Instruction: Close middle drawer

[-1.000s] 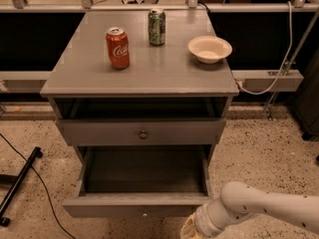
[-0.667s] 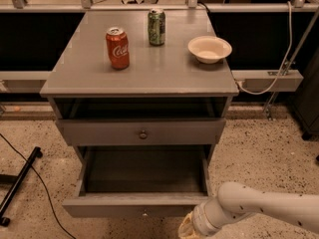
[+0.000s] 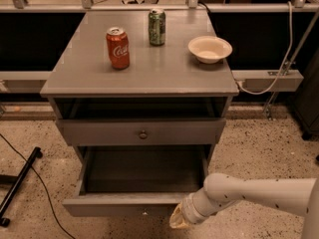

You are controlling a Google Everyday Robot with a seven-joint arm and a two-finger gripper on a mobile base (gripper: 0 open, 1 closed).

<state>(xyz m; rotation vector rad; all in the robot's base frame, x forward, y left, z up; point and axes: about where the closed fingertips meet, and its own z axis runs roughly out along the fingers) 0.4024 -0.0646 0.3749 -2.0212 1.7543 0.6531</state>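
The middle drawer [image 3: 124, 204] is pulled far out of the grey cabinet. Its plain grey front faces me at the bottom of the camera view and its inside looks empty. Above it sits the taller grey front with a dark round knob [image 3: 143, 133]. The lowest front is out of view. My gripper [image 3: 178, 220] is at the end of the white arm [image 3: 249, 193], which comes in from the right. The gripper is low down, at the right end of the middle drawer's front, touching or almost touching it.
On the cabinet top [image 3: 149, 76] stand a red cola can [image 3: 118, 48], a green can [image 3: 157, 27] and a white bowl [image 3: 210, 49]. A black stand leg [image 3: 20, 183] and a cable lie on the speckled floor at left. A white cable hangs at right.
The arm and gripper have shifted slightly to the left, closer to the right end of the middle drawer's front. The drawer has not visibly moved.
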